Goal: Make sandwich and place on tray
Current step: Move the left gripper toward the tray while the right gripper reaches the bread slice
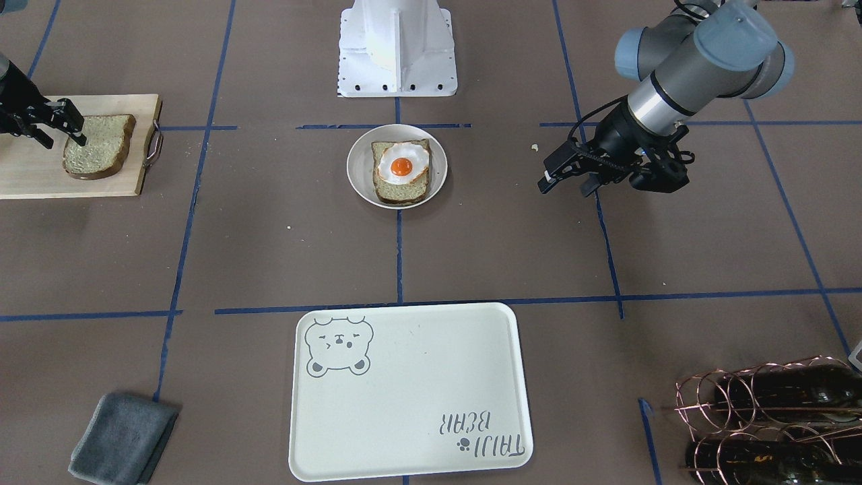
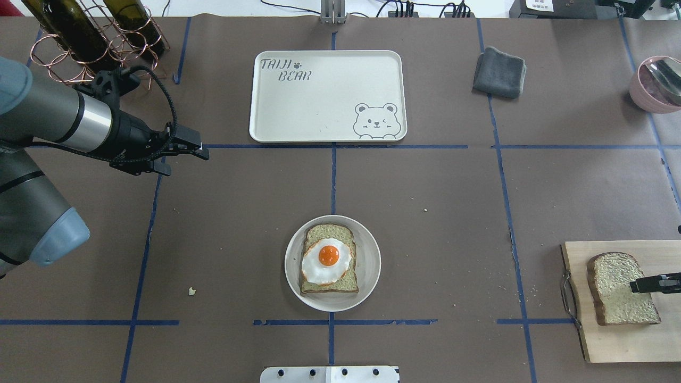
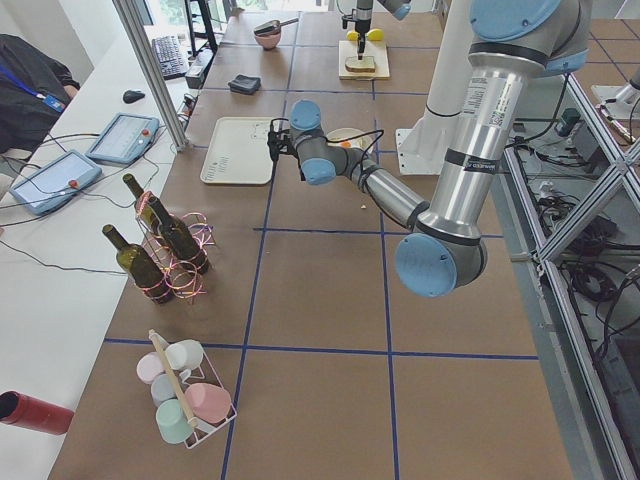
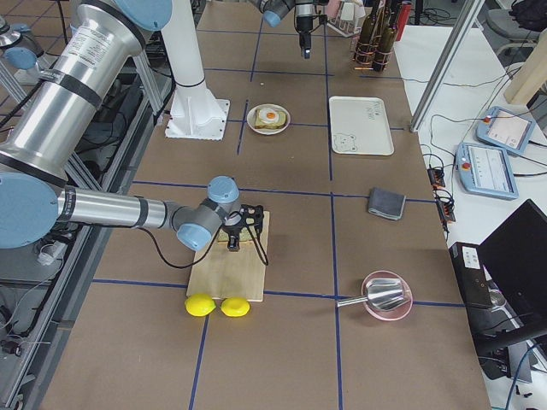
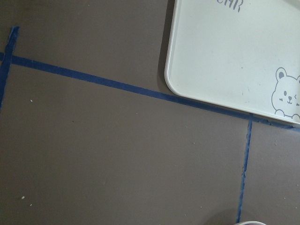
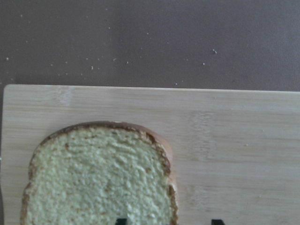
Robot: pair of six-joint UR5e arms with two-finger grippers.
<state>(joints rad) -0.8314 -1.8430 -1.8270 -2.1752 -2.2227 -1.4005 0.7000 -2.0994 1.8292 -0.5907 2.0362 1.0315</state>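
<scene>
One bread slice (image 1: pixel 402 194) lies on a small round white plate (image 1: pixel 357 168) at mid-table, with the fried egg (image 1: pixel 403 164) on top; they also show in the overhead view (image 2: pixel 327 258). The second bread slice (image 1: pixel 101 151) (image 2: pixel 617 298) (image 6: pixel 98 178) lies on a wooden cutting board (image 2: pixel 617 346). My right gripper (image 1: pixel 65 143) (image 2: pixel 636 287) (image 6: pixel 168 221) is open just above it, straddling one edge of the slice. The cream bear tray (image 1: pixel 404 404) (image 2: pixel 319 96) (image 5: pixel 225 56) holds nothing. My left gripper (image 1: pixel 566 183) (image 2: pixel 187 158) hovers open and empty, off to the side of the plate.
A grey cloth (image 2: pixel 499 72) lies beside the tray. A copper rack of wine bottles (image 2: pixel 90 37) stands in front of my left arm. A pink bowl with a spoon (image 2: pixel 657 82) sits at the far right. Two lemons (image 4: pixel 218 306) lie by the board. The robot base (image 1: pixel 397 47) is behind the plate.
</scene>
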